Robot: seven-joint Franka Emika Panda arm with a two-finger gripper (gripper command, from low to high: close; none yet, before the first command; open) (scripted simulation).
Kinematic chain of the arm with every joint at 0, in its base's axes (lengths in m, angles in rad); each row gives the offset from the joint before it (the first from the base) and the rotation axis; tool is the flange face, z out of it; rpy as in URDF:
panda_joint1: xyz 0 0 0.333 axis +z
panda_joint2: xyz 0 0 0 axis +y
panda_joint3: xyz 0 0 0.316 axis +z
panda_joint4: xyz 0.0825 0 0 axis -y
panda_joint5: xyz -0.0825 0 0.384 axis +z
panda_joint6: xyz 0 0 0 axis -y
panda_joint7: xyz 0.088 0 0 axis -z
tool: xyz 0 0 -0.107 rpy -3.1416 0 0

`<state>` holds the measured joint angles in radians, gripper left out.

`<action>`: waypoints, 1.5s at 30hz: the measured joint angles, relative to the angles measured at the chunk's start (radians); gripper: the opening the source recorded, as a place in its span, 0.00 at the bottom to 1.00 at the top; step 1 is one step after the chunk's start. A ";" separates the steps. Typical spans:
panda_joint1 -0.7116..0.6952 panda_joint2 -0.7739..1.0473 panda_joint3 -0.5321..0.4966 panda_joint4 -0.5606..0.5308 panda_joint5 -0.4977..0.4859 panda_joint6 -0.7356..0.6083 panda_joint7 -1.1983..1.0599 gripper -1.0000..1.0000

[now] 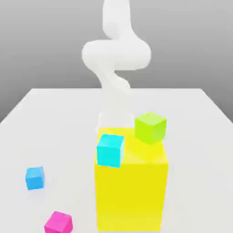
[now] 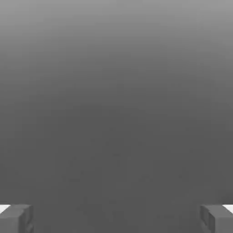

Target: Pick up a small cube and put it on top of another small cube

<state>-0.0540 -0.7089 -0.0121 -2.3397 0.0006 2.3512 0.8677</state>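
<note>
The small azure-blue cube (image 1: 35,177) lies on the white table at the exterior view's left, apart from everything else. The small lime-green cube (image 1: 150,127) sits, tilted, at the far right corner of the big yellow block's top. In the hand view my gripper (image 2: 116,218) is open; its two grey fingertips (image 2: 16,217) stand far apart with nothing between them, against a plain grey background. The white arm (image 1: 116,54) rises behind the yellow block.
The big yellow block (image 1: 132,195) stands at the table's near middle. A lighter cyan cube (image 1: 110,150) overlaps its top left edge; I cannot tell whether it rests there. A magenta cube (image 1: 58,223) lies at the near left. The white table (image 1: 195,118) stretches behind.
</note>
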 joint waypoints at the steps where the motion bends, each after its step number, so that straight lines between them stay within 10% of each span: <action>1: -0.023 0.040 -0.006 -0.017 0.000 0.022 0.030 0.50; 21: -0.393 0.769 -0.183 -0.334 0.052 0.431 0.537 0.50; 28: -0.480 1.024 -0.093 -0.319 0.184 0.618 0.480 0.50; 29: -0.493 1.047 -0.078 -0.314 0.192 0.637 0.474 0.00; 45: -0.390 0.754 -0.115 -0.306 0.020 0.374 0.510 0.00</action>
<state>-0.4444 0.0456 -0.1270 -2.6456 0.0210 2.7251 1.3773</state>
